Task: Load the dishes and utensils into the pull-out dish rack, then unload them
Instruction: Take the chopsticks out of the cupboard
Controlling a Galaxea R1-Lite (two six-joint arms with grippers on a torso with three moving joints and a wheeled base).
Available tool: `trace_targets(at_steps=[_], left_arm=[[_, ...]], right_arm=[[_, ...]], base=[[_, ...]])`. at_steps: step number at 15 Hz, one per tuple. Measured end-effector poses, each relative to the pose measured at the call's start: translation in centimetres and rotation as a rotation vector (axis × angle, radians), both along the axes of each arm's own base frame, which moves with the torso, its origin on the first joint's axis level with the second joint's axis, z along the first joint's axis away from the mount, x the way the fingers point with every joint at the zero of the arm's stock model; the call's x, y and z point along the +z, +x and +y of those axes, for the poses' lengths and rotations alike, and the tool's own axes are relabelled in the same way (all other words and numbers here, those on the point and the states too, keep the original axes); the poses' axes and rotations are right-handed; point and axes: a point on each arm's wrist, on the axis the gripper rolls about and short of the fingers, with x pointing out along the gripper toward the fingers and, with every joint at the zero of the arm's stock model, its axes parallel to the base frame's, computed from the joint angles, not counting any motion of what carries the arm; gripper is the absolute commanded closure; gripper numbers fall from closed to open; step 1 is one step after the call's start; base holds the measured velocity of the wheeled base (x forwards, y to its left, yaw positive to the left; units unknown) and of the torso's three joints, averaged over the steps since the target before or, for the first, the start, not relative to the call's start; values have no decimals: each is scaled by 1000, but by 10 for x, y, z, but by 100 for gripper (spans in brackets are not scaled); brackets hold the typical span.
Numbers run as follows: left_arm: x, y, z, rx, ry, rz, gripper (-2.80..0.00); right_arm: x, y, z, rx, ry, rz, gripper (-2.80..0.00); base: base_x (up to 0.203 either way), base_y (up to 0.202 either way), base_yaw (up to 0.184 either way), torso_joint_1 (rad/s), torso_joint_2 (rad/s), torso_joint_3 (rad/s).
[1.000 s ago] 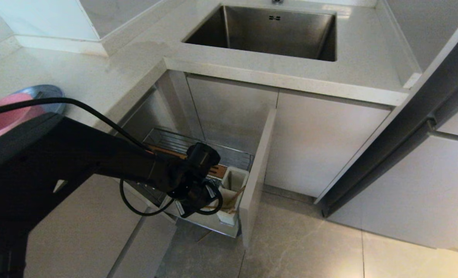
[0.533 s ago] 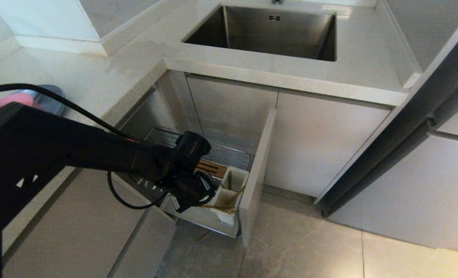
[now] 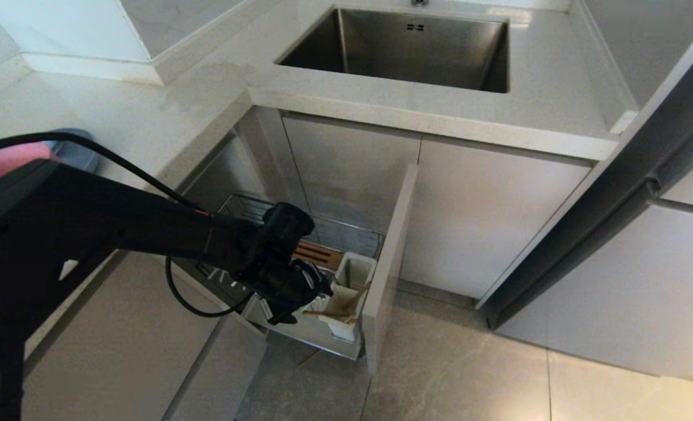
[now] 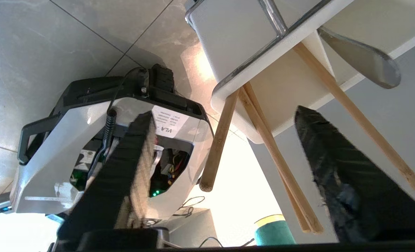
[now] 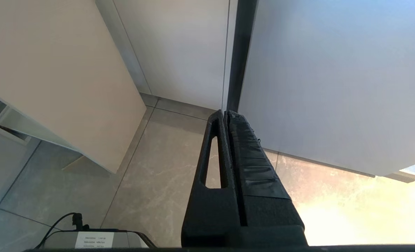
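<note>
The pull-out dish rack (image 3: 355, 235) stands drawn out under the sink, with its beige front panel (image 3: 388, 266) toward the floor. Its white utensil cup (image 3: 352, 279) holds wooden chopsticks (image 3: 335, 313) that lean out over the rim. My left gripper (image 3: 311, 299) hovers beside the cup. In the left wrist view this left gripper (image 4: 225, 113) is open, with the chopsticks (image 4: 274, 164) loose between its fingers (image 4: 137, 147) and a silver spoon (image 4: 365, 59) in the cup (image 4: 281, 91). The pink bowl (image 3: 1, 164) and blue plate (image 3: 78, 155) sit on the counter, mostly hidden by my arm. My right gripper (image 5: 226, 113) is shut and parked over the floor.
The steel sink (image 3: 410, 49) is set in the counter above the rack. A tall grey refrigerator (image 3: 627, 193) stands shut at the right. My own base (image 4: 98, 140) is on the tiled floor below the rack.
My left gripper has opened from being shut on nothing; the chopsticks still lean in the utensil cup. The hand has drawn back slightly from the cup.
</note>
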Motion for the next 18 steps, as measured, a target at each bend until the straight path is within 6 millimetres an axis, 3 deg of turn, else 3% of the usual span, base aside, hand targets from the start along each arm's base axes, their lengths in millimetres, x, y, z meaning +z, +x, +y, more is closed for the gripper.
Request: trace_targets(at_steps=[18], left_arm=[[-23, 4, -8, -15, -17, 69, -280]], right_arm=[[0, 0, 0, 0, 0, 0, 0]], base=[[0, 0, 0, 0, 0, 0]])
